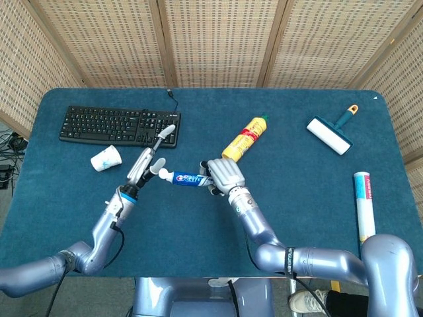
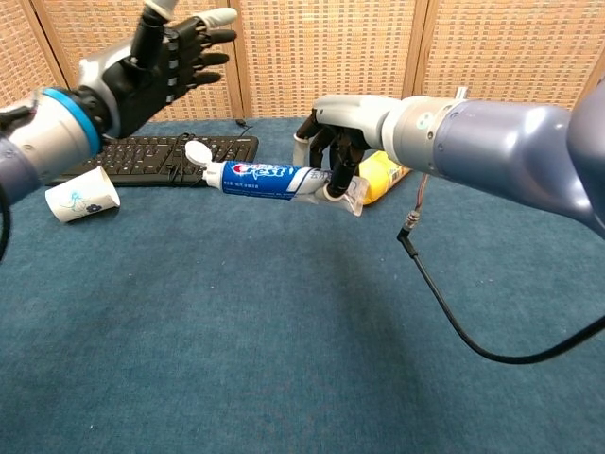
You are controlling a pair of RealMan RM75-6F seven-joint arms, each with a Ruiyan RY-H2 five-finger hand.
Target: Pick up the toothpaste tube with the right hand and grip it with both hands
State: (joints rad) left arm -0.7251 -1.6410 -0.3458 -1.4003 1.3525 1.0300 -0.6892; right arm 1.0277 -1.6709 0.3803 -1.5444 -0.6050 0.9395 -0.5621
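Observation:
My right hand [image 1: 221, 175] [image 2: 333, 142] grips the flat tail end of the blue and white toothpaste tube [image 1: 187, 178] [image 2: 260, 178] and holds it level in the air, white cap pointing to my left. My left hand [image 1: 147, 160] [image 2: 165, 59] is open with fingers spread, just to the left of the cap and a little above it. The chest view shows a gap between that hand and the cap.
A black keyboard [image 1: 119, 125] [image 2: 132, 157] lies at the back left, a tipped paper cup [image 1: 106, 158] [image 2: 81, 194] in front of it. A yellow bottle [image 1: 245, 139] lies behind my right hand. A lint roller [image 1: 332, 132] and a rolled tube [image 1: 365, 214] sit at the right.

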